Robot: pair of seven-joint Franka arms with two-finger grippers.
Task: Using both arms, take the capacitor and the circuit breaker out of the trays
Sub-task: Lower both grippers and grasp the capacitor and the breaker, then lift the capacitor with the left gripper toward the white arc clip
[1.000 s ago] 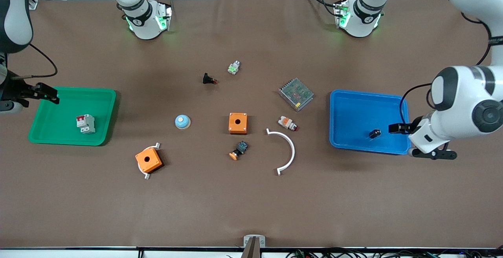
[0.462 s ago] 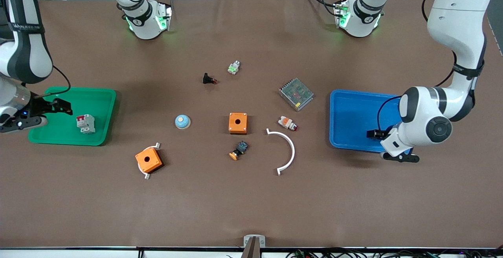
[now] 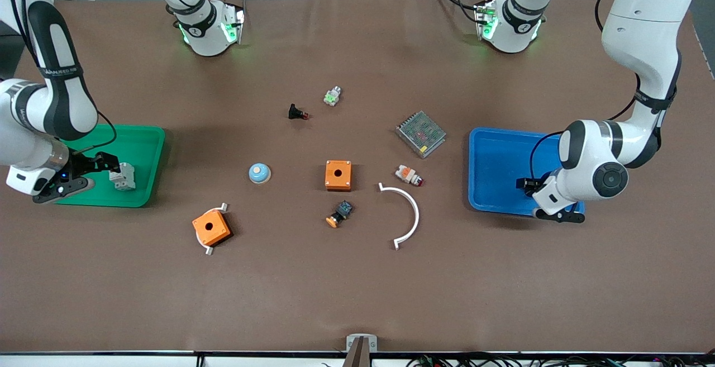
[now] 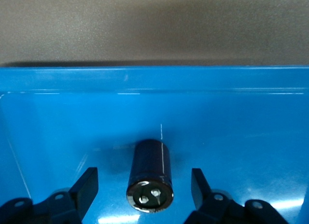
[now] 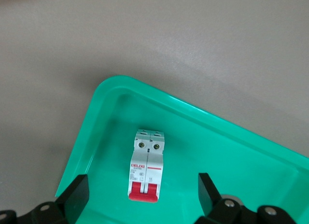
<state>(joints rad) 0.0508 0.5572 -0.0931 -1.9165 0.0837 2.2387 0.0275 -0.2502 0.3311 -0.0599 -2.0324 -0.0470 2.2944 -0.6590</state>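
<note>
The capacitor, a small black-blue cylinder, stands on its end in the blue tray at the left arm's end of the table. My left gripper is low in that tray and open, with one finger on each side of the capacitor and apart from it; it hides the capacitor in the front view. The breaker, white-grey with a red lever, lies in the green tray; it also shows in the right wrist view. My right gripper is open just over it, fingers spread wider than the block.
On the brown mat between the trays lie two orange boxes, a blue dome, a white arc, a mesh metal box, a black push-button, a white-and-orange button and an orange-capped switch.
Both arms have swung in from the table's ends and come down. The left gripper now straddles the capacitor, and the right gripper has closed in on the breaker. Neither object has moved.
</note>
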